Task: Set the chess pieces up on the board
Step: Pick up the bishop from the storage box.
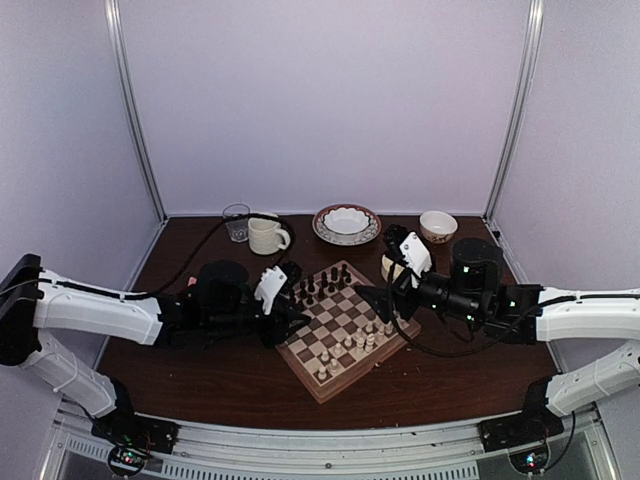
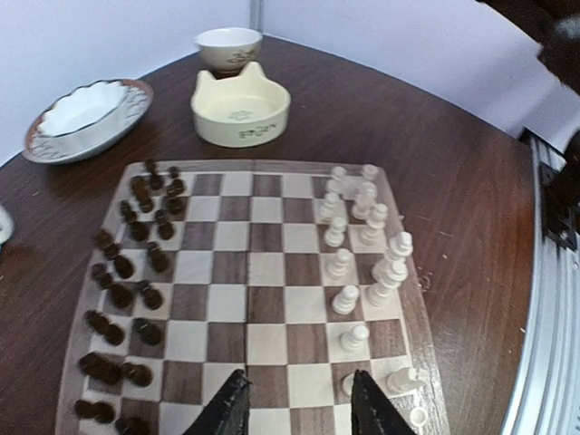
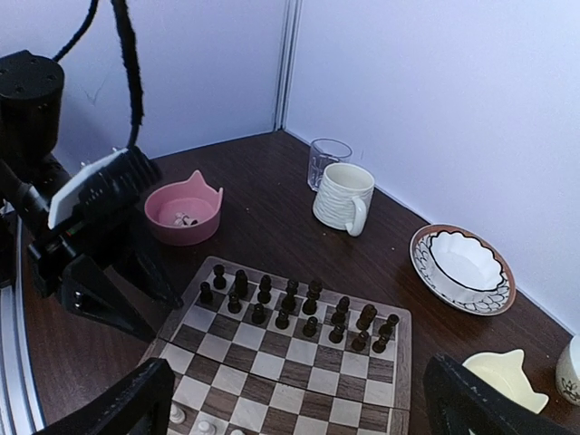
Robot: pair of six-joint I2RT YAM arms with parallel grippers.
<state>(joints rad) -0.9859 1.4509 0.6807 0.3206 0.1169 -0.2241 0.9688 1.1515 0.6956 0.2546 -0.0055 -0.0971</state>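
From above, the left tool (image 1: 292,312) hangs over the left edge of the square wooden chessboard (image 1: 340,318) with light and dark brown checks. The right tool (image 1: 372,298) hangs over its far right edge. The tiny cream-white chess pieces (image 1: 352,343) stand on the board just below the right tool. The small dark brown-black pieces (image 1: 322,285) crowd just beyond the left tool. The board lies on a dark brown counter (image 1: 200,370).

In the left wrist view, the left tool's dark fingers (image 2: 224,410) stand moderately apart with nothing between them, above the board's near rim. The cream-white chess pieces (image 2: 362,245) form a ragged double column ahead and to the right, and the dark pieces (image 2: 136,272) lie ahead and to the left. Past the board sit a cream cat-eared bowl (image 2: 240,109) and a white dish with a patterned brown rim (image 2: 86,113).

In the right wrist view, the right tool's fingers (image 3: 118,406) are spread wide and hold nothing. The board (image 3: 290,358) lies under and ahead of them. The dark pieces (image 3: 290,308) line its far side in two rows. A pink cat-eared bowl (image 3: 184,210) is ahead-left, and a cream ribbed mug (image 3: 343,198) is straight ahead.
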